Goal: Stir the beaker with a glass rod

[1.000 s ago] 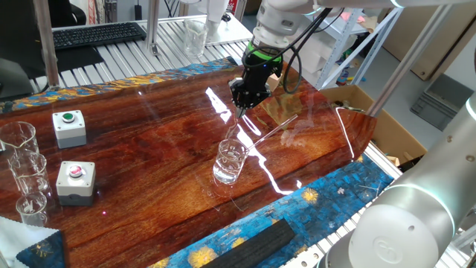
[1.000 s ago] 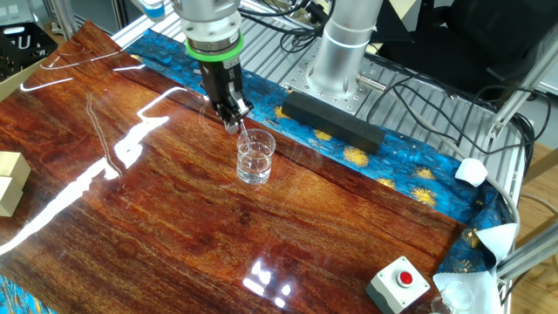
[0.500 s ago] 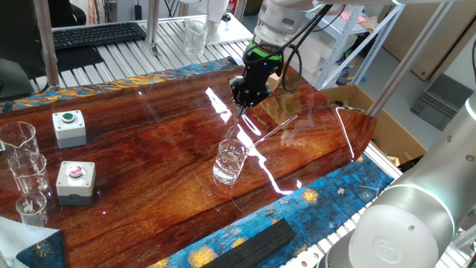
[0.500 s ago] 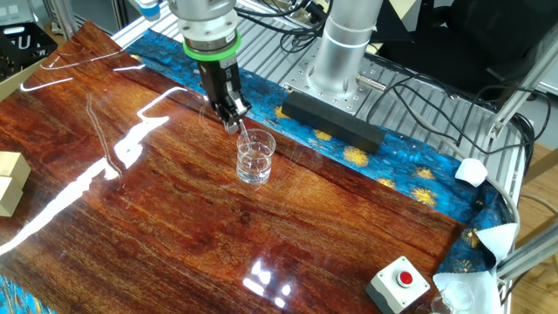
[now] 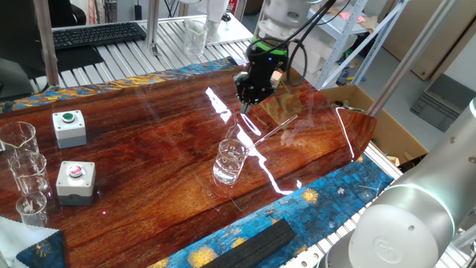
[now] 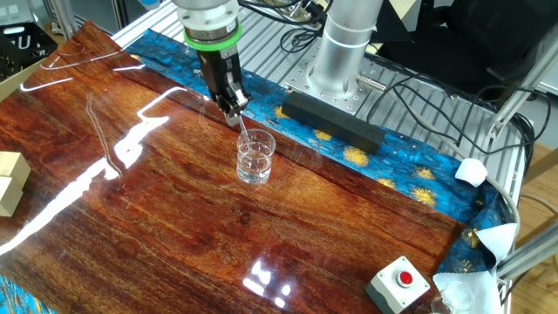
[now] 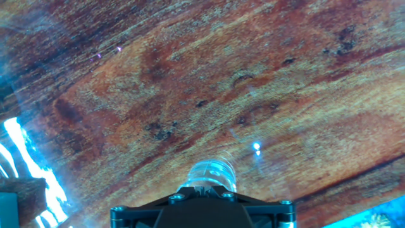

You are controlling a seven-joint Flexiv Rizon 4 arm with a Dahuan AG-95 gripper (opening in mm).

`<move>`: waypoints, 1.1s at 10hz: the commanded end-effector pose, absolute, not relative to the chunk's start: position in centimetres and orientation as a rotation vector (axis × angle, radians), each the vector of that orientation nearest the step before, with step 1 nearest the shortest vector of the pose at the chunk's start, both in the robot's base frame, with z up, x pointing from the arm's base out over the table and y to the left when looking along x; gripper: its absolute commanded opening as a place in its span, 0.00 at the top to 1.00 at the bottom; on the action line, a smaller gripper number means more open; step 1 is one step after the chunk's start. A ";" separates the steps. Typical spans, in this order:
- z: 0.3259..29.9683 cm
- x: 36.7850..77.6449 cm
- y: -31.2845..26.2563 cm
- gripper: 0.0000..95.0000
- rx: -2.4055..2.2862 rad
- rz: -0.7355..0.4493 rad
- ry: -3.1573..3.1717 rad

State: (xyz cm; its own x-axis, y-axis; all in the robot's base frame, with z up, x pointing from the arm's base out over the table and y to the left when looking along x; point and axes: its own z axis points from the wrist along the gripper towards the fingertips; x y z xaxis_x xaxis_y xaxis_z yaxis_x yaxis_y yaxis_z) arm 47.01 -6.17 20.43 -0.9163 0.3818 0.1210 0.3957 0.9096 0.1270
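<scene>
The tool (image 6: 232,112) points straight down, shut on nothing, with a glass rod (image 6: 246,139) slanting into the beaker (image 6: 255,158) at the middle of the tabletop (image 6: 131,227). Good stirring likely means small, slow circles, keeping the rod off the glass wall.

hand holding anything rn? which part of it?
No: the hand is shut on nothing, clear of the top end of the glass rod, whose lower end slants down into the beaker.
</scene>
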 end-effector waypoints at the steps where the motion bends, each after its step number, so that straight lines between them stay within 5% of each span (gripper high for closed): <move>1: 20.9 46.5 -7.1 1.00 -0.581 -0.234 -2.975; 7: 21.6 45.4 -10.1 1.00 -0.478 -0.249 -2.993; 8: 21.6 45.2 -10.7 0.80 -0.451 -0.256 -2.996; 11: 21.6 44.8 -12.4 0.80 -0.392 -0.261 -3.010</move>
